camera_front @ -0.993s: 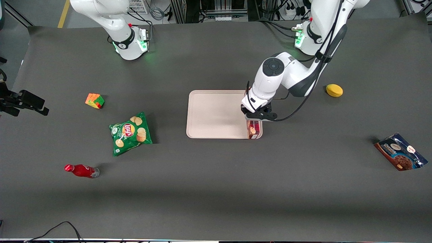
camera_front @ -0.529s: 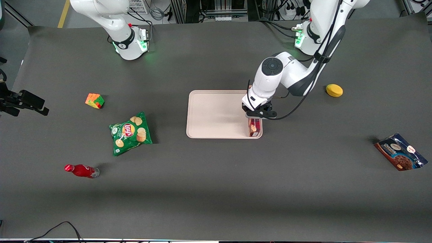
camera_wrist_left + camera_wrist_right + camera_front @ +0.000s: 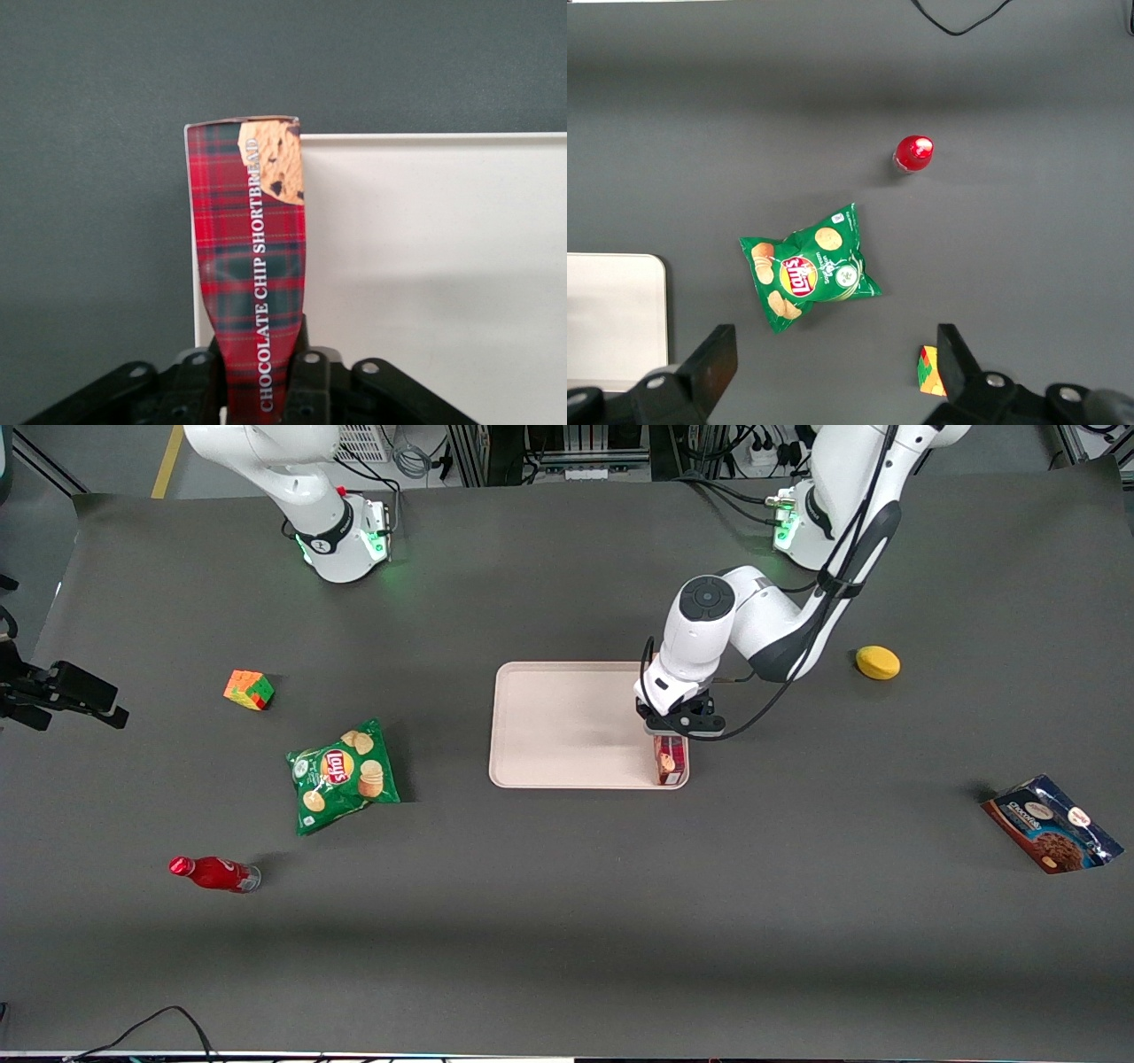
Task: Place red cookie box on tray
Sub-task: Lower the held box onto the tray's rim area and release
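Red cookie box (image 3: 671, 759) is what you want to look at first. You can see it at the corner of the tray (image 3: 567, 726) that is nearest the front camera, on the working arm's side. In the front view it lies along the tray's short edge, just inside the low rim. In the left wrist view you see the box (image 3: 252, 257) from above, with its red plaid side and the words "CHOCOLATE CHIP SHORTBREAD" on it. Part of a cookie picture shows at its end. The box runs along the tray's (image 3: 434, 266) edge, and the dark table (image 3: 567, 921) shows on its outer side.

The gripper (image 3: 671, 735) sits right over the box, above the tray's edge. Its two black fingers (image 3: 307, 372) press on the box from both sides, so you can tell it is gripping the box tight.

Look around and you find more things on the table. A green chip bag (image 3: 344, 775), a colorful cube (image 3: 249, 689) and a red bottle (image 3: 213, 873) lie toward the parked arm's end. A yellow round thing (image 3: 877, 662) and a blue-and-brown cookie pouch (image 3: 1051, 824) lie toward the working arm's end, well apart from the tray.
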Available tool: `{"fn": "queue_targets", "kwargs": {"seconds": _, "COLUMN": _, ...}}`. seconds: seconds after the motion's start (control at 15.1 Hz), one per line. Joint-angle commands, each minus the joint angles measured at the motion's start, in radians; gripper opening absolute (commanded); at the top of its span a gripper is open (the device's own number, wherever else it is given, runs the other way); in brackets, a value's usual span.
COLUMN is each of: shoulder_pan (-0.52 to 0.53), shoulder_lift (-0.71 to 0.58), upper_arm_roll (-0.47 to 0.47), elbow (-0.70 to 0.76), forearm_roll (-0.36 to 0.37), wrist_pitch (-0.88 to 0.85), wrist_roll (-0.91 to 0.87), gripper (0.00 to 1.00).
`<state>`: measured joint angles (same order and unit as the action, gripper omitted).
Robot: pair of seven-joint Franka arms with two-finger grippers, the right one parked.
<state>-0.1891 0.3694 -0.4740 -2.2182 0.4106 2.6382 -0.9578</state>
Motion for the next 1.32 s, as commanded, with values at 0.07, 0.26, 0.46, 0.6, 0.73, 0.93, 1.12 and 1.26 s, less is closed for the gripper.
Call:
{"fn": "queue_targets", "kwargs": {"seconds": 0.07, "shoulder_pan": -0.004, "shoulder_lift": -0.006, "upper_arm_roll": 0.011, "elbow": -0.003, "forearm_roll": 0.023, "wrist_pitch": 0.028, "wrist_roll": -0.035, "gripper": 0.98}}
{"fn": "queue_targets", "kwargs": {"seconds": 0.26, "shoulder_pan": -0.003, "shoulder_lift": -0.004, "upper_arm_roll": 0.012, "elbow": 0.002, "forearm_roll": 0.028, "wrist_pitch": 0.034, "wrist_roll": -0.035, "gripper": 1.00}}
{"fn": "queue_targets", "kwargs": {"seconds": 0.46, "shoulder_pan": 0.003, "shoulder_lift": -0.013, "upper_arm_roll": 0.011, "elbow": 0.029, "forearm_roll": 0.027, "wrist_pitch": 0.016, "wrist_roll": -0.035, "gripper": 1.00}}
{"fn": "queue_targets", "kwargs": {"seconds": 0.6, "shoulder_pan": 0.011, "shoulder_lift": -0.024, "upper_arm_roll": 0.011, "elbow": 0.063, "forearm_roll": 0.025, "wrist_pitch": -0.038, "wrist_roll": -0.022, "gripper": 1.00}}
{"fn": "queue_targets", "kwargs": {"seconds": 0.73, "shoulder_pan": 0.016, "shoulder_lift": -0.032, "upper_arm_roll": 0.006, "elbow": 0.130, "forearm_roll": 0.016, "wrist_pitch": -0.146, "wrist_roll": -0.012, "gripper": 1.00}}
{"fn": "queue_targets", "kwargs": {"seconds": 0.93, "shoulder_pan": 0.020, "shoulder_lift": -0.044, "upper_arm_roll": 0.005, "elbow": 0.260, "forearm_roll": -0.034, "wrist_pitch": -0.329, "wrist_roll": 0.051, "gripper": 1.00}}
{"fn": "queue_targets", "kwargs": {"seconds": 1.12, "shoulder_pan": 0.063, "shoulder_lift": -0.090, "upper_arm_roll": 0.018, "elbow": 0.391, "forearm_roll": -0.232, "wrist_pitch": -0.502, "wrist_roll": 0.253, "gripper": 1.00}}
{"fn": "queue_targets", "kwargs": {"seconds": 1.26, "shoulder_pan": 0.098, "shoulder_lift": -0.115, "upper_arm_roll": 0.052, "elbow": 0.483, "forearm_roll": -0.269, "wrist_pitch": -0.643, "wrist_roll": 0.382, "gripper": 1.00}}
